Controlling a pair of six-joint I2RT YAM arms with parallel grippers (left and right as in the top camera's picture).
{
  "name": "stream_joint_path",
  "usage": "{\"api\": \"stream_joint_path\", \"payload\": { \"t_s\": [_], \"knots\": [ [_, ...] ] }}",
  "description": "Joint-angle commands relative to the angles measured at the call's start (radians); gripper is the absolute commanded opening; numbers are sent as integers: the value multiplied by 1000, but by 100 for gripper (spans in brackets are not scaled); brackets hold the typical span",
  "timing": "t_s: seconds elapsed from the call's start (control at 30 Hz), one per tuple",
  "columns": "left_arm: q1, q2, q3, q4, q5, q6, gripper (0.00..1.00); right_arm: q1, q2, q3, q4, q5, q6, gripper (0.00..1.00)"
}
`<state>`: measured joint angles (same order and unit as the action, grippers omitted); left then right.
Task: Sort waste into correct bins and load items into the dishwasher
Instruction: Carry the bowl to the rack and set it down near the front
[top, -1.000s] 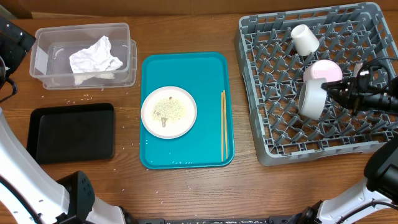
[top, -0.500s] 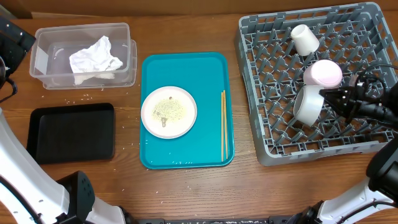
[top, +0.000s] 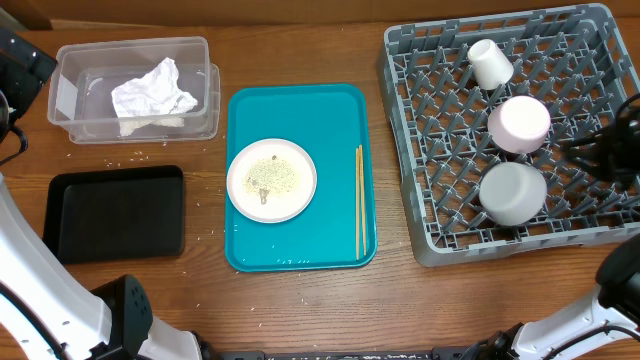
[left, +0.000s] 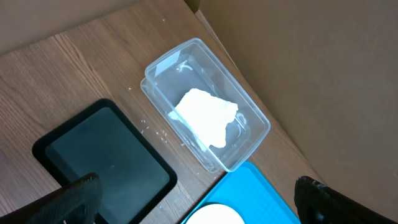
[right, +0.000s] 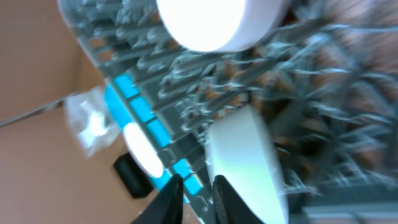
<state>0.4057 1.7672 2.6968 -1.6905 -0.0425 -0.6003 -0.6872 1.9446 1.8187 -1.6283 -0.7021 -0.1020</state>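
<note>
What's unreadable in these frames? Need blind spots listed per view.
Overhead: the right gripper sits dark against the right edge, partly cut off; its jaws are unreadable there.
Right wrist: motion blur smears the dish rack; how the grey bowl sits in it is unclear.
Overhead: the food scraps on the small plate are too small to identify.
Overhead and left wrist: the napkin hides the clear tub floor beneath it.

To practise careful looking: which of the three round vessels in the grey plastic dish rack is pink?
The middle one, a pale pink round bowl; the small white cup and the grey round bowl either side of it show no pink.
</note>
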Motion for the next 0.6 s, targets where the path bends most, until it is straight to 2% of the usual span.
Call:
{"api": "stream_joint_path", "payload": {
  "t_s": [0.0,0.07,0.27,0.4,0.57],
  "knots": [
    [-7,-21,0,1,-13,-6,100,-8,-21,141,-36,187,118,22],
    [-7,-21,0,1,-13,-6,100,3,-37,196,-66,188,118,22],
    [-7,-21,0,1,-13,-6,100,86,-107,198,-66,203,118,23],
    [-7,-21,0,1,-13,-6,100,192,-112,196,-66,317,142,22],
    [-7,-21,0,1,-13,-6,100,330,-112,131,-66,409,184,4]
  ]
}}
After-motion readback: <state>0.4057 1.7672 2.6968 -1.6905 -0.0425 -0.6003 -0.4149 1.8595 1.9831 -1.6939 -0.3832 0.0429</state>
